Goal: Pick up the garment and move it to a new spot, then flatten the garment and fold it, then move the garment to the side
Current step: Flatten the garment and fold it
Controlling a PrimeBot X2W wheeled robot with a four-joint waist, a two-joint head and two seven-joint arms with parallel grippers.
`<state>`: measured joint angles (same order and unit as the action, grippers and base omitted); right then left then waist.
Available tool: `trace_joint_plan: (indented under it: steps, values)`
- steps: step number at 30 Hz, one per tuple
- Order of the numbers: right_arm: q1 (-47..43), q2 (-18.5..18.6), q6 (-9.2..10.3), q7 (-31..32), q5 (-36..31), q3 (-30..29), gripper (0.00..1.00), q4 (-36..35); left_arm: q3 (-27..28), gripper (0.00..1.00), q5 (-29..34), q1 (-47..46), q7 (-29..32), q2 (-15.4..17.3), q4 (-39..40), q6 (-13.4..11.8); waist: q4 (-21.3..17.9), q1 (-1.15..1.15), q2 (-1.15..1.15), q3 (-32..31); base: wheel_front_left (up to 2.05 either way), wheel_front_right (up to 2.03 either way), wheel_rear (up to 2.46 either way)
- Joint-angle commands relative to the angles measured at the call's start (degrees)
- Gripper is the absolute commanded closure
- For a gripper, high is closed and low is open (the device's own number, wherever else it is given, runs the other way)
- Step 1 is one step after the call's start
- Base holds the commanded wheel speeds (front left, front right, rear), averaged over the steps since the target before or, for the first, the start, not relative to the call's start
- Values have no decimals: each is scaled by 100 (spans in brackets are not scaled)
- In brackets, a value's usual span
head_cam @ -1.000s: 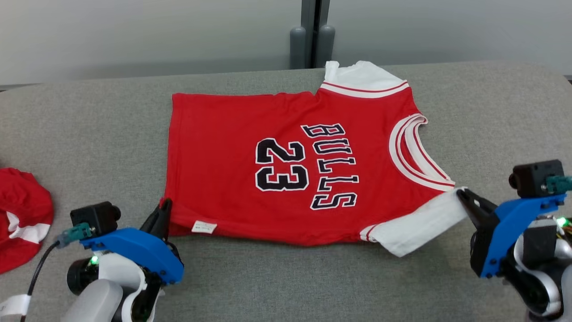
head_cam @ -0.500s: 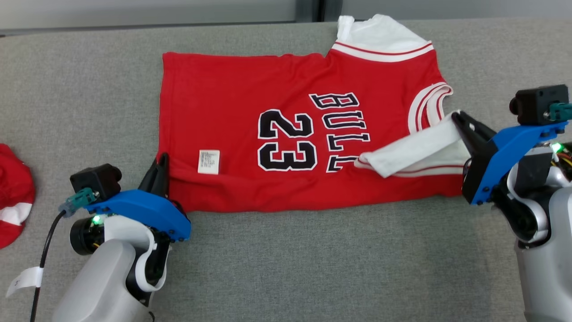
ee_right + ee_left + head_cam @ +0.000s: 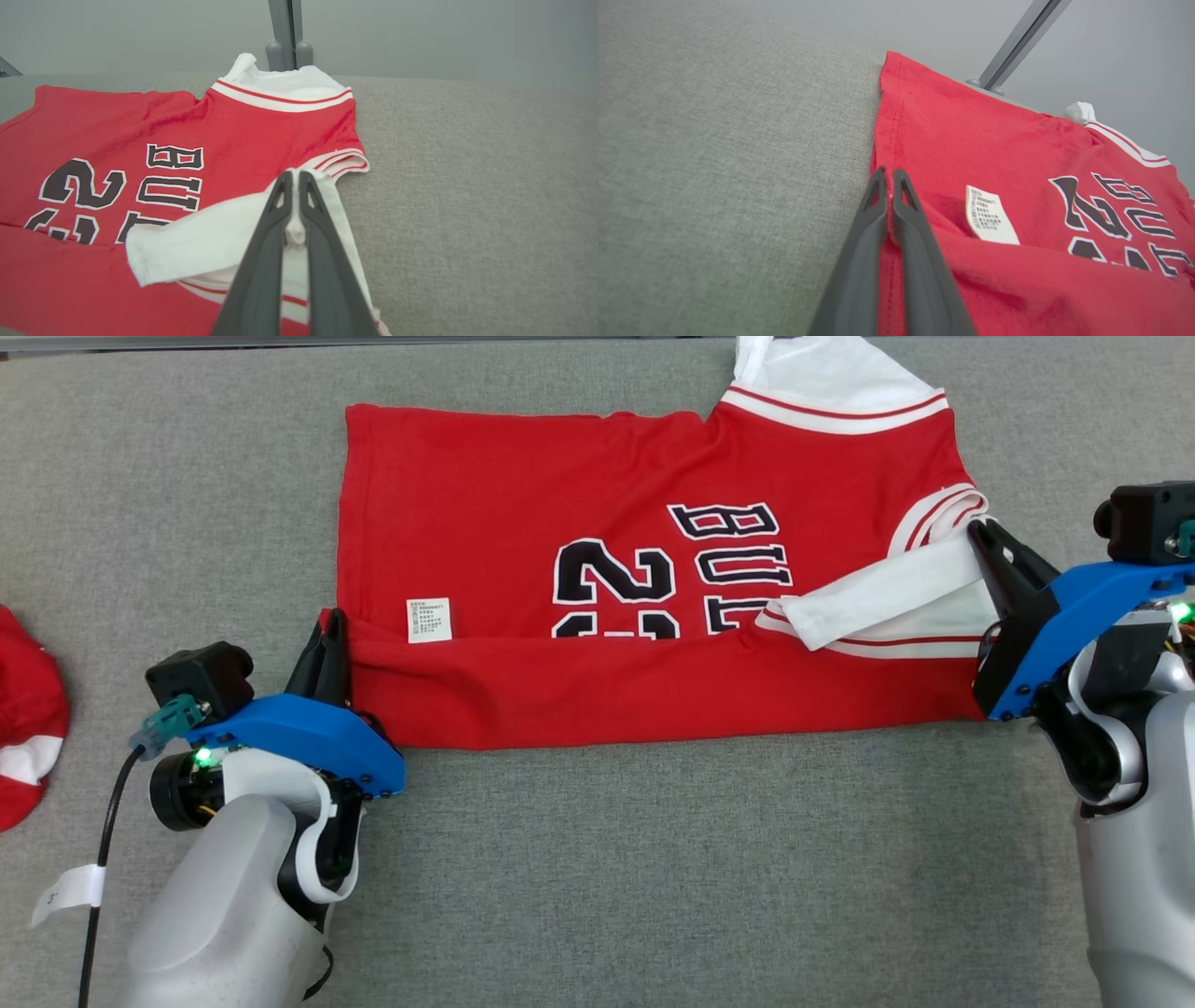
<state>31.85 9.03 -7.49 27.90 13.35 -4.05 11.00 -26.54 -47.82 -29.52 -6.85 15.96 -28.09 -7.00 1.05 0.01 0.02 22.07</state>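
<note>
The garment [image 3: 523,485], a red jersey with white sleeve ends and black block characters, lies on the grey cloth table [image 3: 653,877]. Its near long edge is folded up over the chest, covering the lower half of the characters. My left gripper [image 3: 331,625] is shut on the folded hem corner at the garment's left, seen close up as red cloth [image 3: 1017,289] pinched between the fingers [image 3: 859,242]. My right gripper [image 3: 982,537] is shut on the white sleeve [image 3: 878,602], which is drawn over the chest beside the neck trim. That sleeve [image 3: 205,242] is pinched between the right fingers [image 3: 322,252].
A second red and white cloth [image 3: 23,719] lies at the table's left edge. A white care label [image 3: 428,620] lies on the garment near my left gripper. A grey post [image 3: 285,32] stands behind the table's far edge. Bare grey table lies in front of the garment.
Both grippers have carried the garment's near edge away from me and over the chest, hiding more of the characters. The head camera has tilted down, so the whole scene has shifted.
</note>
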Motion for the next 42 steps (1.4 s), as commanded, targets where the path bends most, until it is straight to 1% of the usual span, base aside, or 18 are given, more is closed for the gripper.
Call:
trace_joint_plan:
  steps: [1,2,3,4,5,11,18,22,26,29,34,38,42]
  values:
    - [160,-34,0,-115,28,16,49,18,-2,74,11,-106,-41,-34,-61,43,3,-1,-2,0,0,0,0]
    - [172,-33,0,-185,13,14,0,52,-8,66,23,-130,-51,-42,-110,32,5,-1,-2,-4,0,0,0]
    - [180,-40,0,-241,-4,14,0,106,-22,60,44,-147,-67,-53,-160,18,10,-1,-2,-13,0,0,0]
    - [205,-59,0,-329,1,19,0,147,-29,31,60,-153,-86,-66,-227,-21,18,-1,-2,-30,0,0,0]
    - [239,-85,0,-429,11,-2,0,180,-42,0,75,-159,-103,-74,-276,-61,24,-1,-2,-55,0,0,0]
    - [194,-194,0,-893,15,-108,0,425,-38,0,104,38,-259,-71,-494,-163,60,-1,-2,-335,0,0,0]
    - [-433,-271,-1,-811,-20,-418,0,485,-109,0,159,507,-379,12,-379,-257,57,-1,-2,-745,0,0,0]
    - [-946,-362,-1,-870,-198,-738,0,554,-187,0,117,767,-283,-26,-264,-291,60,-1,-2,-818,0,0,0]
    - [-1205,-489,0,-1011,-312,-949,0,754,-310,0,173,856,-194,-21,-316,-324,38,-1,-2,-779,0,0,0]
    - [-1199,-570,0,-1156,-364,-1002,0,909,-407,0,272,764,-154,-9,-393,-367,26,-1,-2,-692,0,0,0]
    - [-1023,-597,0,-1293,-487,-1085,0,1210,-546,0,429,611,-81,7,-551,-420,31,-1,-2,-571,0,0,0]
    - [-835,-610,-1,-1312,-597,-1148,0,1615,-692,0,512,463,45,-47,-768,-372,62,-1,-2,-463,0,0,0]
    - [-695,-619,-1,-1377,-515,-1054,0,2033,-860,0,560,374,286,-120,-991,-363,96,-1,-2,-389,0,0,0]
